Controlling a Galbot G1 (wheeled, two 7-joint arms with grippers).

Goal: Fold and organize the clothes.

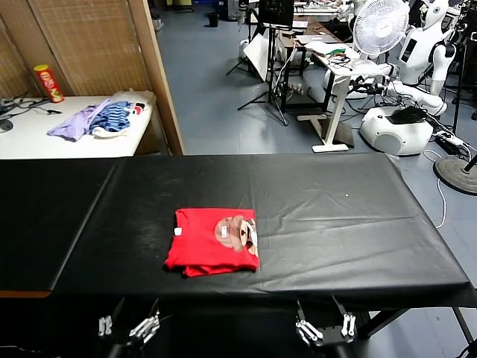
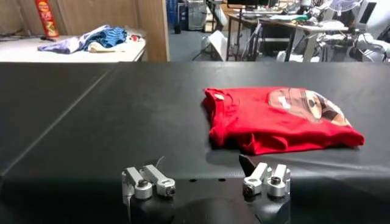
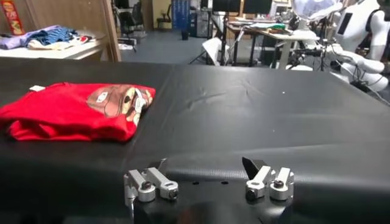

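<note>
1. One red T-shirt [image 1: 212, 242] lies on the black table [image 1: 335, 216], already gathered into a compact rectangle with its brownish print facing up and a small white tag showing near the collar edge.
2. The left gripper [image 1: 128, 327] sits low at the table's near edge, jaws spread wide and holding nothing; the shirt lies ahead of it and off toward the other arm.
3. The right gripper [image 1: 324, 328] is parked the same way, jaws wide and empty; the shirt lies ahead of it, toward the left arm's side, well apart from its fingertips.
4. The fold looks largely done, so the step in hand is probably tidying or placing the bundle.
5. To do it well, approach low and level, and take the thick folded edge nearest the claws, not a loose top layer, so the stack does not peel open.
6. The near edge bulges slightly; pressing it flat first would help the bundle keep its shape.
</note>
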